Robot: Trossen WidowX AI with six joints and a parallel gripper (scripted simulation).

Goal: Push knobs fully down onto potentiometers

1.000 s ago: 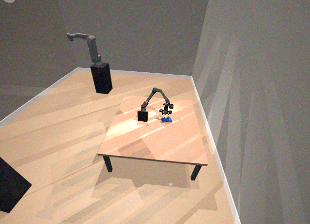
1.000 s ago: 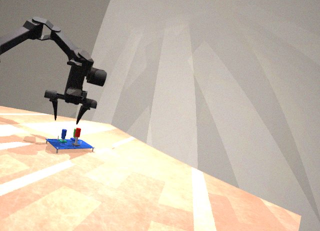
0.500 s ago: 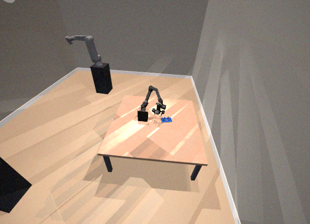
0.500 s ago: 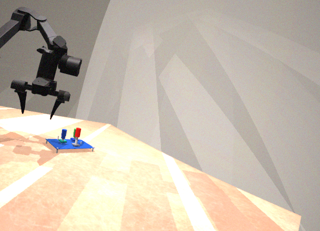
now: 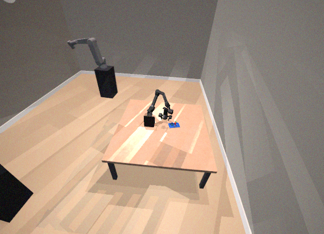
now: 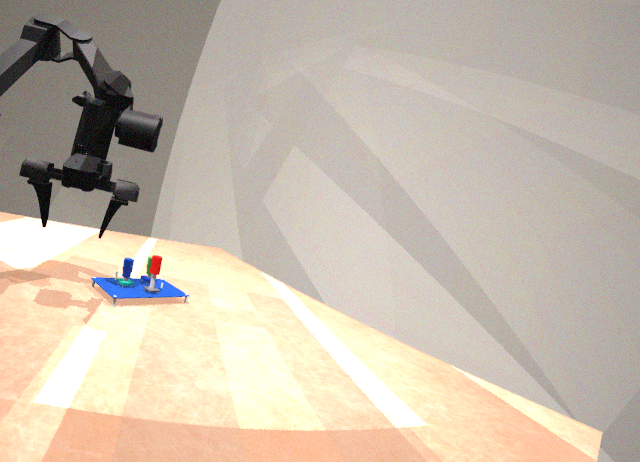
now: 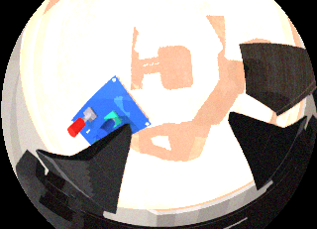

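Hand (image 6: 72,231) spread wide and empty above my bench (image 6: 310,374), I judge the red knob (image 6: 156,264) light yet fragile on its circuit board (image 6: 170,290), best pressed straight down on top.

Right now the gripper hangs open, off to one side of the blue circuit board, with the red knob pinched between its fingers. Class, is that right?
Not quite. The gripper hangs open beside the circuit board, but its fingers hold nothing. The exterior view shows the red knob on the board.
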